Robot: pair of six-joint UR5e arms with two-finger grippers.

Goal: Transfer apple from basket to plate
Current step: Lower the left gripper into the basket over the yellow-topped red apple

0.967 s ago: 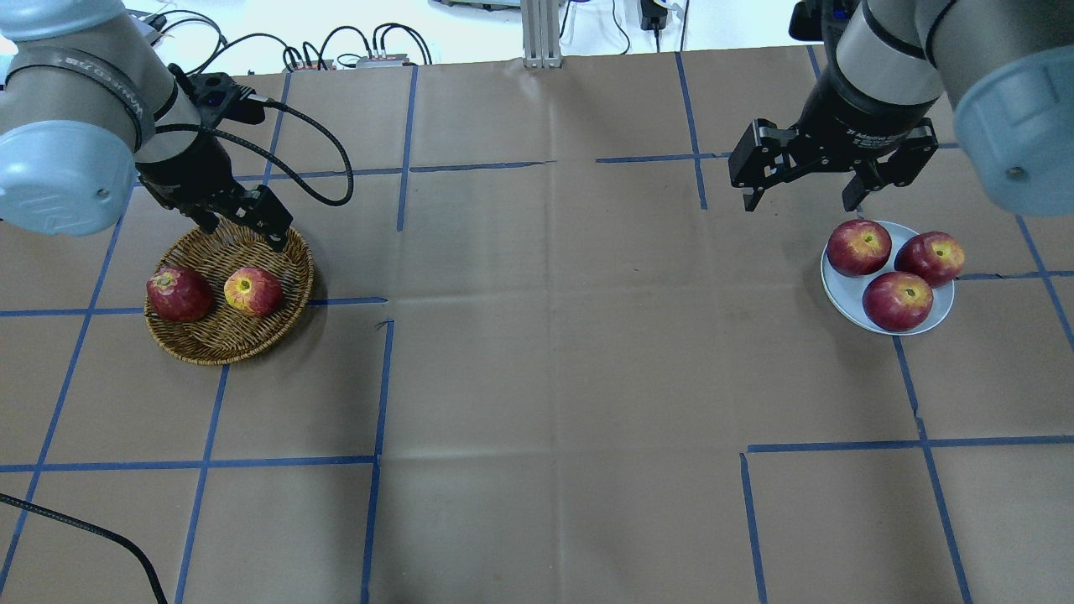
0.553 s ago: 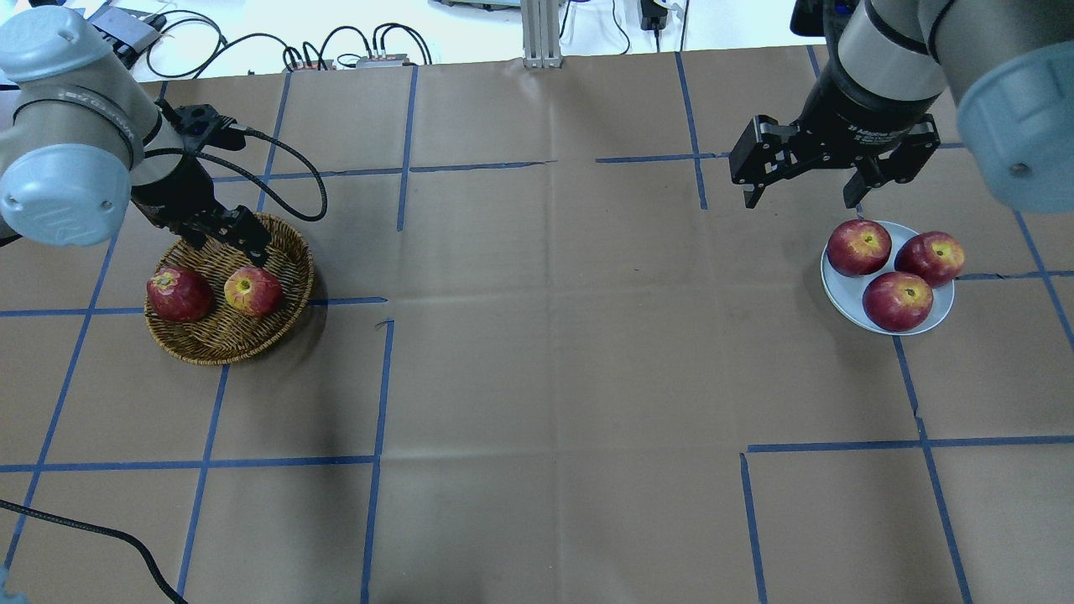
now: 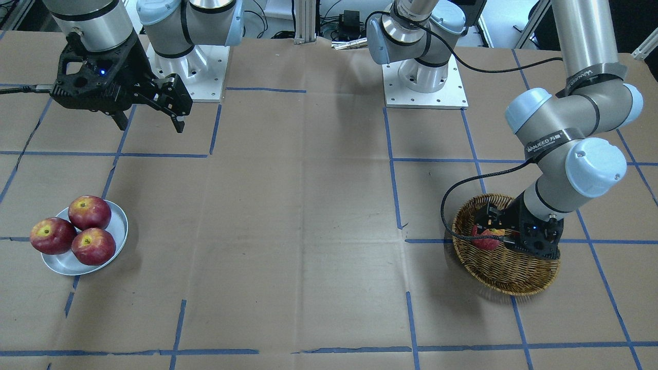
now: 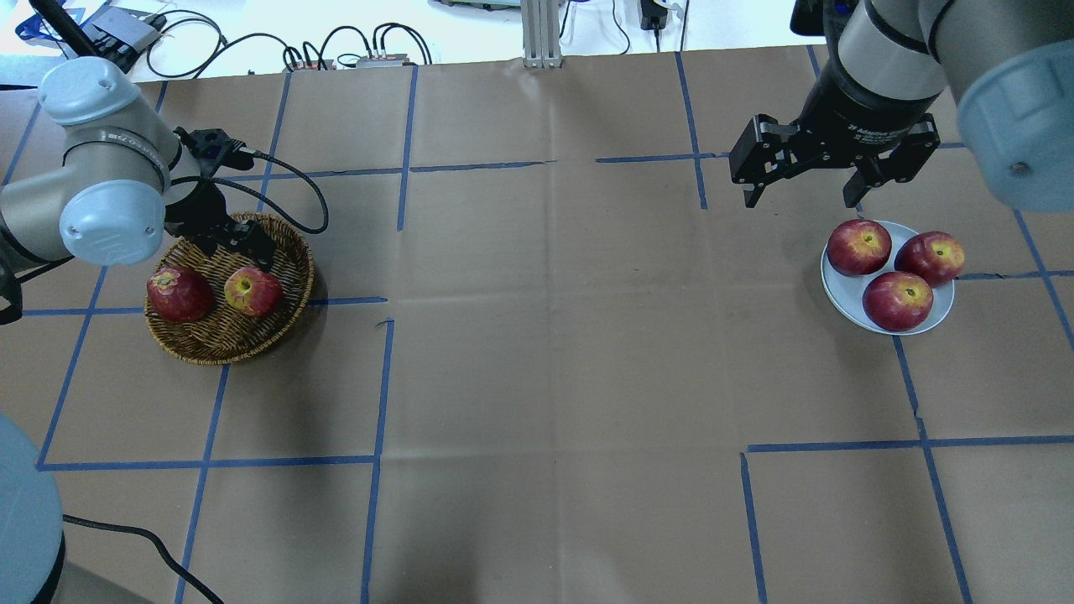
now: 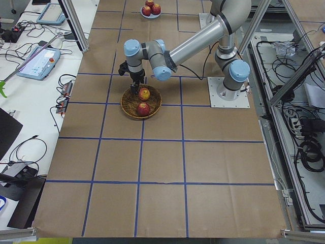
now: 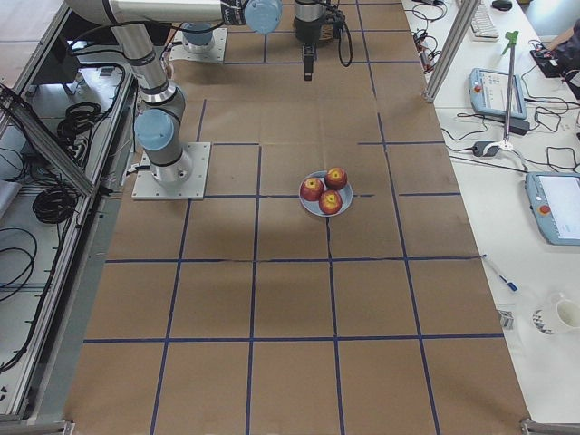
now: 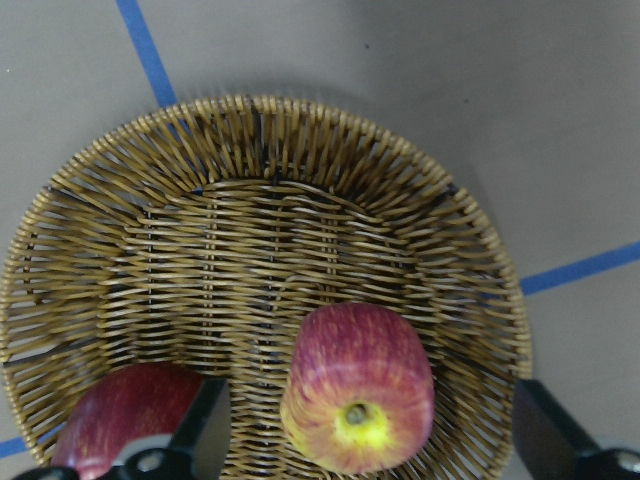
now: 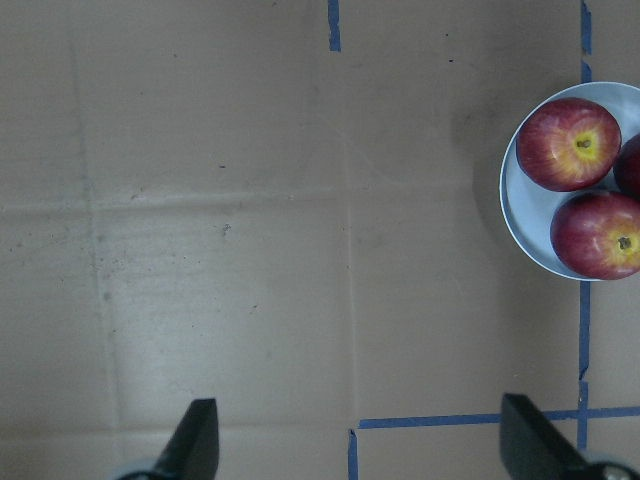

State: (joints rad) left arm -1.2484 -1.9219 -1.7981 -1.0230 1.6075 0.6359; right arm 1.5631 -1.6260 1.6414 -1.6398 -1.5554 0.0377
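Note:
The pale pinkish-red apple point(image 4: 252, 291) with a yellow stem patch lies in the tan wicker basket point(image 4: 210, 335), beside a darker plain red apple point(image 4: 179, 294). My left gripper point(image 4: 232, 243) is open and low over the basket's back part. In the left wrist view its fingers point(image 7: 185, 445) straddle the pale apple point(image 7: 358, 395), apart from it. The silver plate point(image 4: 839, 289) at the right holds three glossy dark-red apples. My right gripper point(image 4: 801, 197) is open and empty, hovering behind and left of the plate.
Brown paper with blue tape lines covers the table. A black cable point(image 4: 298, 189) loops from the left wrist beside the basket. Both arm bases point(image 3: 424, 77) stand at the table's robot side. Cables lie beyond the far edge.
My left arm has swung back and lowered, bringing the open gripper down above the basket near the pale apple. The right arm and all apples have stayed put.

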